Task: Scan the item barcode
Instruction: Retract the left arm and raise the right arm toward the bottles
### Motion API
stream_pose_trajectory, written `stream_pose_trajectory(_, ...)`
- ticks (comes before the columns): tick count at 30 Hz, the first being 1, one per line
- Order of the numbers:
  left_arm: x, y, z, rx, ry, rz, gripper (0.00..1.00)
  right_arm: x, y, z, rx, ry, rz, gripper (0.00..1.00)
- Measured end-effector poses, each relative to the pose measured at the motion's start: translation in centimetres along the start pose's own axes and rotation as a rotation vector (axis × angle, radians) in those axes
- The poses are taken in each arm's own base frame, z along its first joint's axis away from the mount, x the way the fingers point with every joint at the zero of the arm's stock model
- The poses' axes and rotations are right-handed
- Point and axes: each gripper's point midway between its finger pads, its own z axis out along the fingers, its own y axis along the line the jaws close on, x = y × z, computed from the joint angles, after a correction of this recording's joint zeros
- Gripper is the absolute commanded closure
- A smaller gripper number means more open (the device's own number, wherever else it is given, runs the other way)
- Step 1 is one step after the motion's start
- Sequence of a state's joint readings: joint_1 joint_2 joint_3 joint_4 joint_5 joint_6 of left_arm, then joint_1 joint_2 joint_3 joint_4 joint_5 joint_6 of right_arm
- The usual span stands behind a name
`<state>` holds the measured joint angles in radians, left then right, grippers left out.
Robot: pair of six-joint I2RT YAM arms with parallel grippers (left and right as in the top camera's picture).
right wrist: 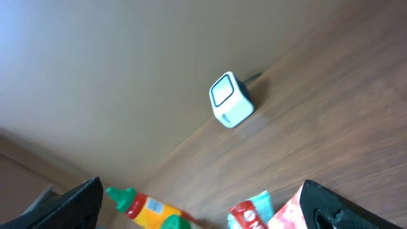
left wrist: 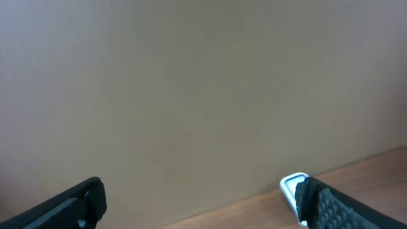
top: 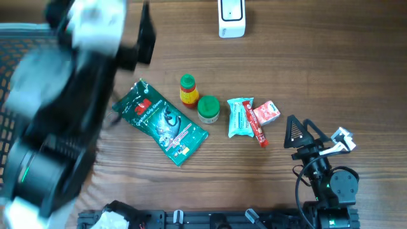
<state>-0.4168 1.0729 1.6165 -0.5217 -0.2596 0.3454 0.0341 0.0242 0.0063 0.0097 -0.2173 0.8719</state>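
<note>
Both claws are wide open and hold nothing. The left claw [left wrist: 200,203] faces a plain wall [left wrist: 191,83]. The right claw [top: 299,135] is near the red packet [top: 268,112]. The white scanner [top: 231,18] sits at the far edge of the table [top: 331,57], well apart from the green bag [top: 162,122], the bottle [top: 188,90] and the little jar [top: 208,109].
</note>
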Motion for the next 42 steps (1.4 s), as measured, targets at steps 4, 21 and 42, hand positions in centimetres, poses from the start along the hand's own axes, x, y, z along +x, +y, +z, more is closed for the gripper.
stream_pose_trajectory(4, -2.1, 1.2, -9.0, 0.052, -0.246, -0.104, 0.00, 1.4, 1.6, -0.1, -0.084, 0.086, 0.070, 0.00)
stream_pose_trajectory(21, 12.3, 7.6, -13.6, -0.368, -0.262, -0.537, 0.00, 7.2, 2.6, -2.8, -0.050, 0.497, 0.097, 0.00)
stream_pose_trajectory(42, 25.9, -1.4, -8.2, -0.009, 0.356, -0.689, 0.00, 4.5, 1.9, -2.8, 0.160, 0.498, -0.018, 0.01)
